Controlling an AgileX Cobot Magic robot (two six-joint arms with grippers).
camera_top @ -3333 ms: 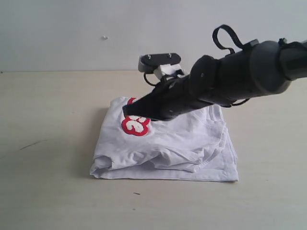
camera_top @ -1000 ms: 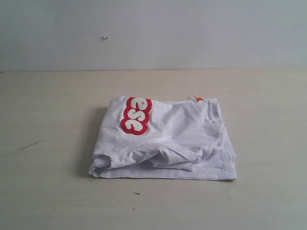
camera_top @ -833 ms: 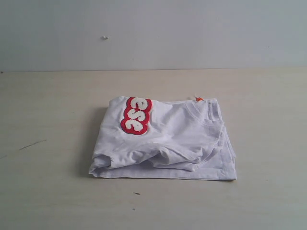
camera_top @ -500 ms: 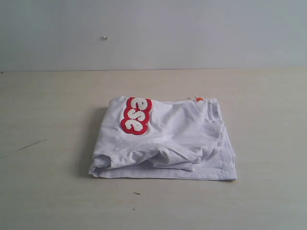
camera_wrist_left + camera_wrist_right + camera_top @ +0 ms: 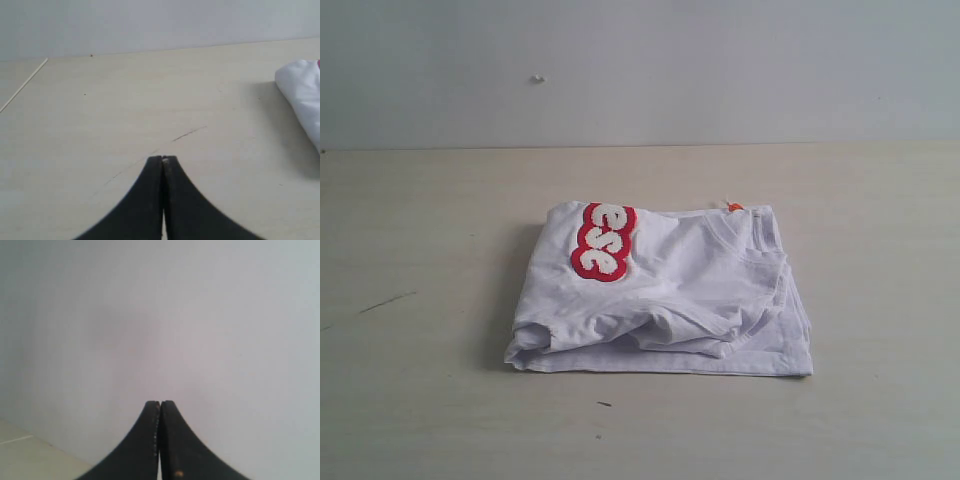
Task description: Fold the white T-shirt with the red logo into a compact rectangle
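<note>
The white T-shirt (image 5: pixel 670 295) lies folded into a rough rectangle in the middle of the table, with its ribbed collar and orange neck tag (image 5: pixel 734 207) at the far right corner. Part of the red logo (image 5: pixel 601 241) shows on top, reading "ese". Neither arm appears in the exterior view. My left gripper (image 5: pixel 163 159) is shut with nothing in it, low over bare table, and one edge of the shirt (image 5: pixel 302 95) shows to its side. My right gripper (image 5: pixel 159 403) is shut and empty, facing the plain wall.
The pale wooden table (image 5: pixel 420 250) stretches around the shirt on all sides. A thin dark scratch (image 5: pixel 388 300) marks the table left of the shirt, and the same scratch (image 5: pixel 189 133) lies just beyond my left gripper. A grey wall (image 5: pixel 640 70) closes the back.
The right arm that reached over the shirt 3.3 s ago has withdrawn out of the exterior view. Over the last second the shirt has not moved.
</note>
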